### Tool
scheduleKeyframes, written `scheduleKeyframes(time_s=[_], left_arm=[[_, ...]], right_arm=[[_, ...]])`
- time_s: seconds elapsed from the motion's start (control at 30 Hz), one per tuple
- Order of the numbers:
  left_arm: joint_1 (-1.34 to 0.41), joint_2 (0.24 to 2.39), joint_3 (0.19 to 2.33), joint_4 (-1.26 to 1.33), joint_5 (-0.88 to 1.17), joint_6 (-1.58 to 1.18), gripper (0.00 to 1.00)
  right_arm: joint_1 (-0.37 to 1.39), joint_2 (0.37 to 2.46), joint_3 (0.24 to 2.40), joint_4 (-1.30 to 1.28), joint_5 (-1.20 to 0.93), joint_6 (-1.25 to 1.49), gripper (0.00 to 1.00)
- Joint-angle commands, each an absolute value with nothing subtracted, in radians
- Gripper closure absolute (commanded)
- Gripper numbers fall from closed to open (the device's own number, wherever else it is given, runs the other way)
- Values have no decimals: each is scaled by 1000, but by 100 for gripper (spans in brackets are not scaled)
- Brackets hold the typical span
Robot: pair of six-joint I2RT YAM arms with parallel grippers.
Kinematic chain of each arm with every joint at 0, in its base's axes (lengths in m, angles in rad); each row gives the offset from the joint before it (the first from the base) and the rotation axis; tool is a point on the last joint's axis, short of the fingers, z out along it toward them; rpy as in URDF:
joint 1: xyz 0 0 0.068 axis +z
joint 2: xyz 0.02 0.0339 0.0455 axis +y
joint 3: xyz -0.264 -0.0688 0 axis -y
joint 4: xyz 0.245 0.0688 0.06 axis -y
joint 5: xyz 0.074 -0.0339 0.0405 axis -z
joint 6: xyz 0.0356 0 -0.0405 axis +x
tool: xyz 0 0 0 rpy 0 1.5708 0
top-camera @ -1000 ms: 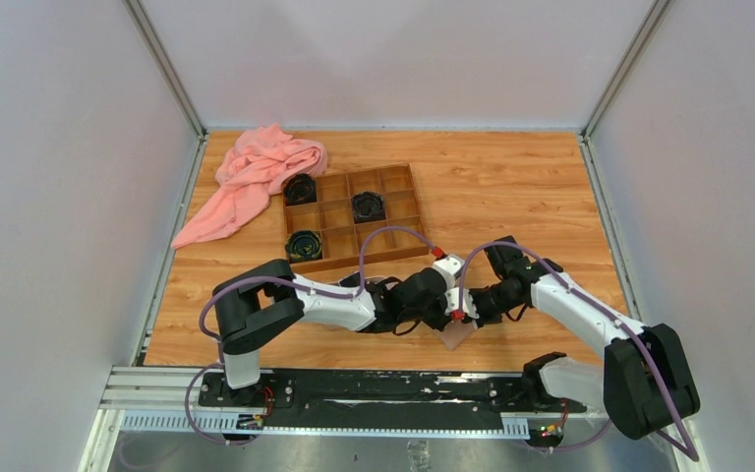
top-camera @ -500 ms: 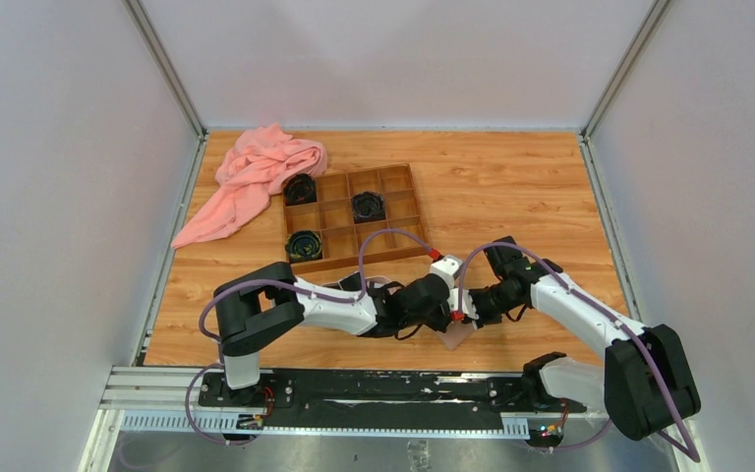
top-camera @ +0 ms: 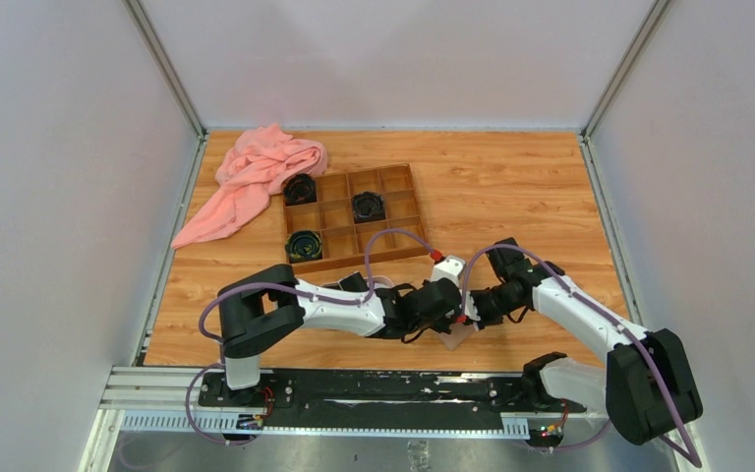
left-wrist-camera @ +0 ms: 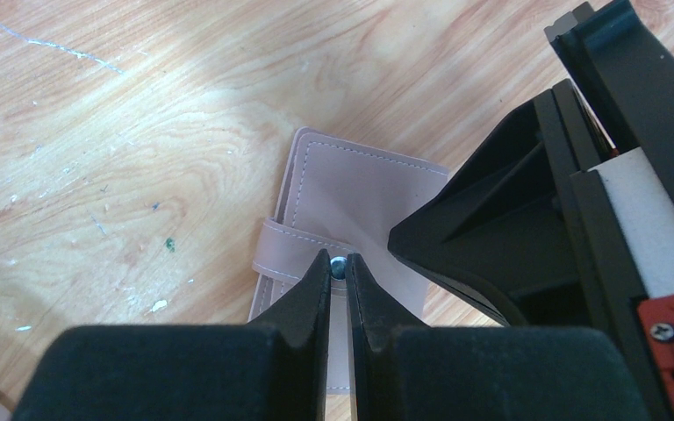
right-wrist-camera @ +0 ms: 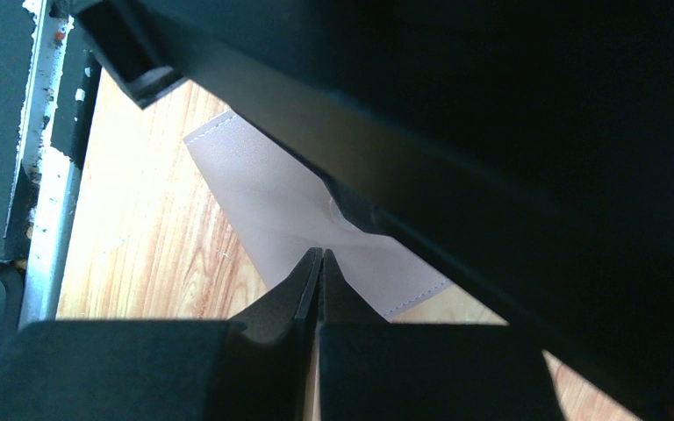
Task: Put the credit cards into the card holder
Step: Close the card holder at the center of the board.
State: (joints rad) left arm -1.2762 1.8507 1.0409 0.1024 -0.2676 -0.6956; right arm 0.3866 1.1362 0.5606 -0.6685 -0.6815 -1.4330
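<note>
- Card holder [left-wrist-camera: 351, 189] lies closed and flat on the worktop [left-wrist-camera: 140, 132], directly beneath both end effectors.
- Our left end effector [left-wrist-camera: 338, 263] is clenched on the strap [left-wrist-camera: 291, 244], its tips pinching right at the snap button [left-wrist-camera: 340, 261].
- Our right end effector [right-wrist-camera: 319, 256] is clenched with nothing between its tips. They sit over the holder's face just beside the left one, and we cannot tell whether they press down.
- To unsnap cleanly, we judge the strap should be peeled up and back along its own length, with the right tips pinning the body so it does not lift.
- The pinch is slim, so a jerk could slip it off; a slow pull suits better.
- No credit cards show near either end effector.
- Well beyond them stand the wooden box [top-camera: 354, 216] and a pink cloth [top-camera: 256, 177].
</note>
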Motion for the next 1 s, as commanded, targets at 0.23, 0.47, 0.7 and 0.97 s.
scheduleKeyframes(time_s=[0.23, 0.47, 0.7, 0.97], left_arm=[[-1377, 1991, 1089, -127, -178, -623, 100], [-1377, 2012, 1097, -135, -161, -638, 100], [-1376, 2020, 1097, -143, -161, -655, 100], [-1376, 2014, 1080, -141, -163, -674, 100]], right_arm=[[394, 1135, 533, -616, -623, -1359, 100], [388, 1110, 545, -623, -633, -1309, 98], [321, 1071, 574, -668, -726, -1285, 94], [255, 1043, 584, -728, -784, -1330, 92]])
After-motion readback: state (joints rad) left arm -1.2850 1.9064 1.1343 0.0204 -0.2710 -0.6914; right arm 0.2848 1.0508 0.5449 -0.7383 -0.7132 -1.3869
